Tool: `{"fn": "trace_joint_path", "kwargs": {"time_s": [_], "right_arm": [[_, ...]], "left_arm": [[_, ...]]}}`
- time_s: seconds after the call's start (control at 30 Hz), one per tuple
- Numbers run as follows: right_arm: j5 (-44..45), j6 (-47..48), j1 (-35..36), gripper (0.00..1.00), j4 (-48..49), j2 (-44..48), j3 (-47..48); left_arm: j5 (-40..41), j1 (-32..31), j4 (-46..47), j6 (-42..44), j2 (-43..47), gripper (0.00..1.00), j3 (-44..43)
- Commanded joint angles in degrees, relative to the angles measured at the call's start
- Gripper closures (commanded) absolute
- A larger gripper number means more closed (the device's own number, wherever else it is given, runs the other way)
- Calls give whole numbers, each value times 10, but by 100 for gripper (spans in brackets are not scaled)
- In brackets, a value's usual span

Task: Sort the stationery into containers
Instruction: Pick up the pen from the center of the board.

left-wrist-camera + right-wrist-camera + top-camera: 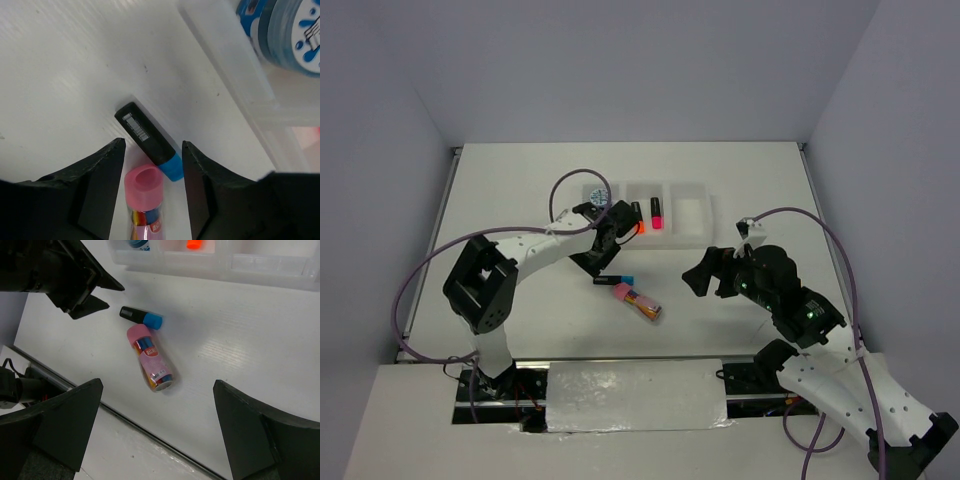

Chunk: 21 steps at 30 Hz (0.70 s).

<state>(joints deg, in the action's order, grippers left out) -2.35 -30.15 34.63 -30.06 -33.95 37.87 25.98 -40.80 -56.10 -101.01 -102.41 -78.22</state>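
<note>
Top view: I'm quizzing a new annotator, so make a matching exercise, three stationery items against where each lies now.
Items:
1. patterned disc
2. pink-capped marker
3. blue-capped marker

Places:
A. on the table, outside the tray
B. tray's left-end compartment
C. tray's middle compartment

Pairs: 1-B, 2-C, 3-A.

No legible txt: barcode (136,126) on blue-cap marker (156,149), label (153,228) on bundle (144,190) blurred.
</note>
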Motion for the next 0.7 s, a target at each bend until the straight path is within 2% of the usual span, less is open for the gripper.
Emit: {"fn": "trace_joint_path", "kwargs": {"time_s": [0.0, 0.17, 0.67], "right_arm": [[0, 9, 4, 0, 21, 1, -4], [2, 14, 4, 0, 12, 4, -1], [3, 13, 5, 0, 9, 13, 1]], "left_arm": [[-32, -17, 25, -20, -13, 40, 8], [-24, -36, 5, -27, -46, 40, -24], [-37, -43, 61, -39, -51, 42, 46]]}}
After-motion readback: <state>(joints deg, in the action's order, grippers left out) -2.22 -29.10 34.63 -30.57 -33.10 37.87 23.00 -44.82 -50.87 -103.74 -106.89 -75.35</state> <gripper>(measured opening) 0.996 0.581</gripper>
